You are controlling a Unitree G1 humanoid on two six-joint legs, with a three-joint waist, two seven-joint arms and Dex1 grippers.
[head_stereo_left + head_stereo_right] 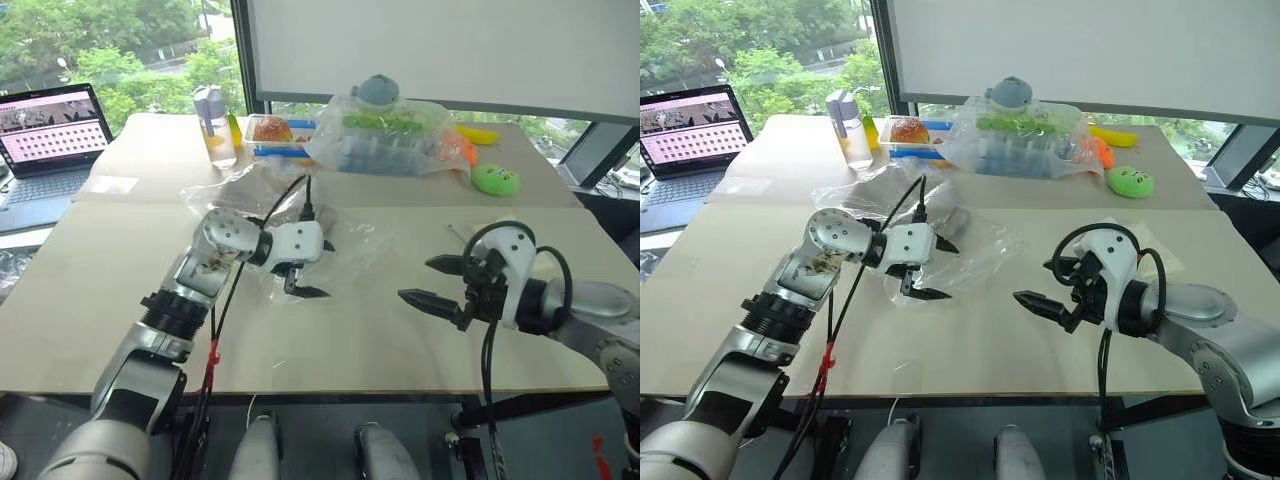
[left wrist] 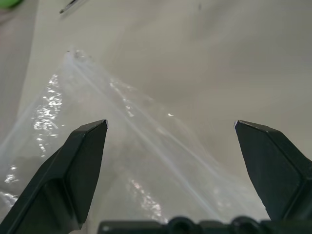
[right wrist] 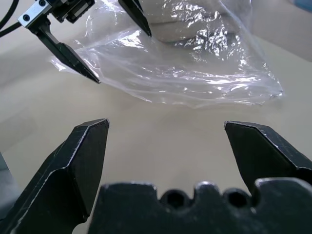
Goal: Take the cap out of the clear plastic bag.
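Laptop [image 1: 50, 140] sat open at the far left of the table [image 1: 100, 300] in the head views, with a bottle [image 1: 214, 125] and a food box [image 1: 272, 133] further along. None of these appeared in the wrist views. The left wrist view gave a close look at the bag [image 2: 122, 161], a thin film with bright creases lying flat on the table, and at the left gripper [image 2: 170, 127] with its fingers spread wide and empty above it. The head views showed that gripper [image 1: 312, 270] hovering over the bag's near edge. The cap [image 1: 940, 205] was inside the bag, a pale grey-beige shape at its far side, part hidden by the arm. The right wrist view showed it as a soft pale mound under crinkled plastic [image 3: 185, 24]. To the right, the right gripper [image 1: 432, 283] hung open and empty, apart from the bag. A toy bag [image 1: 385, 135] and a green plush [image 1: 495, 180] lay beyond.
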